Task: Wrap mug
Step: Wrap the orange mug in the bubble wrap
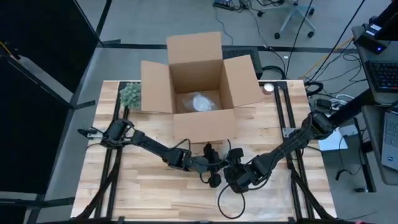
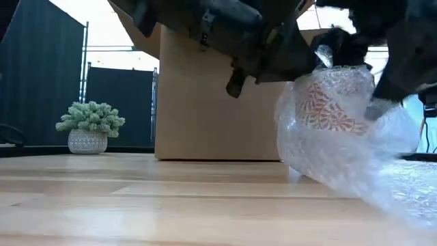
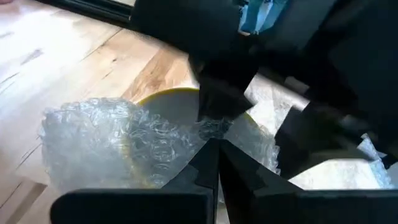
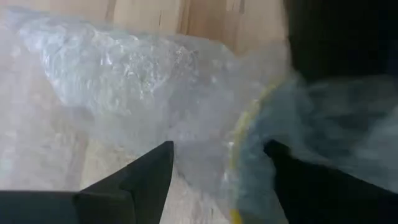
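The wrapping looks mid-way: the mug (image 2: 331, 102), red-and-white patterned with a yellow rim, is held clear of the worktop (image 2: 136, 205) in front of the cardboard box (image 1: 198, 87), half swathed in bubble wrap (image 2: 355, 157); the left gripper (image 3: 214, 163) has its jaws pinched narrow on a fold of wrap at the rim; the right gripper (image 4: 217, 155) has wide jaws around the wrapped mug. Next, the trailing sheet likely needs folding over; the mug's handle is hidden, and in the high view the arms cover the mug.
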You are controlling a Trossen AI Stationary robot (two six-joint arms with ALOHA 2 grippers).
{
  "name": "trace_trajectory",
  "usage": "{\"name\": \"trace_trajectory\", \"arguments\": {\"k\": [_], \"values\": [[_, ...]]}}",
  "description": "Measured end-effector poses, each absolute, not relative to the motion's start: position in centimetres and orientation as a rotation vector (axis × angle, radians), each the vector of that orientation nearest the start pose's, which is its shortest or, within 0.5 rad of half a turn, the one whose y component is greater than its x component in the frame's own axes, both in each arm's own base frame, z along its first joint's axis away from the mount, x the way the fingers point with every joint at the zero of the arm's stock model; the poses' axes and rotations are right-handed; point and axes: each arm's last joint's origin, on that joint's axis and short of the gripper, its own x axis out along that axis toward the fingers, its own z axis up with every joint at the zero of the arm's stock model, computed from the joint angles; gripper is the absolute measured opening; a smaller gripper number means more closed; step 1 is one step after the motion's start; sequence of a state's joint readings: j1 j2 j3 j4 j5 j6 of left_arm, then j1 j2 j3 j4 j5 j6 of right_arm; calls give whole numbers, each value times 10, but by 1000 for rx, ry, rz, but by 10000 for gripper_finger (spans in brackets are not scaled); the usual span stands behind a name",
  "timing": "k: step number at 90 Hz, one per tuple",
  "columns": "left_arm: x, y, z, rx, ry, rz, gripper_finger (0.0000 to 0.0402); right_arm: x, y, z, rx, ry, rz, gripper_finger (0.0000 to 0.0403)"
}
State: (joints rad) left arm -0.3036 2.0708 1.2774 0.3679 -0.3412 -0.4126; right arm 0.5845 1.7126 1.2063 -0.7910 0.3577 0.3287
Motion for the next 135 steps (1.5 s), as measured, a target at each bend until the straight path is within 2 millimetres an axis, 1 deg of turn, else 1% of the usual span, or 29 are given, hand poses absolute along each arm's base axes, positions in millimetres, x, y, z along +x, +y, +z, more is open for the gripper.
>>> {"name": "trace_trajectory", "arguments": {"k": [19,24,29,33,38,46,57,65,71,76,84,96,119,125,135], "values": [[430,-124,163,-272,387,119,0,275,181,252,-340,1194,12,235],[430,-124,163,-271,390,120,0,276,184,260,-336,1167,15,235],[430,-124,163,-271,391,120,0,279,185,263,-330,1125,4,235],[430,-124,162,-271,390,120,0,282,186,262,-325,1095,-10,235],[430,-124,162,-272,389,119,0,287,182,255,-302,1090,-28,235],[430,-124,162,-273,389,115,0,293,176,237,-286,1115,-83,235],[430,-124,161,-272,397,111,0,295,174,219,-271,1116,-110,235],[429,-124,159,-266,414,114,0,296,174,213,-242,1110,-120,235],[429,-125,155,-263,440,100,0,295,174,208,-203,1143,-105,235],[428,-124,150,-257,457,107,0,297,174,204,-219,1145,-117,235],[429,-124,153,-262,444,103,0,292,174,206,-207,1173,-107,235],[428,-125,153,-263,442,97,0,292,176,205,-213,1176,-100,235],[430,-124,159,-273,410,101,0,286,174,209,-260,1244,-117,235],[432,-124,162,-276,402,99,0,283,175,215,-269,1255,-119,235],[436,-126,169,-283,381,92,0,277,177,237,-269,1246,-119,235]]}}
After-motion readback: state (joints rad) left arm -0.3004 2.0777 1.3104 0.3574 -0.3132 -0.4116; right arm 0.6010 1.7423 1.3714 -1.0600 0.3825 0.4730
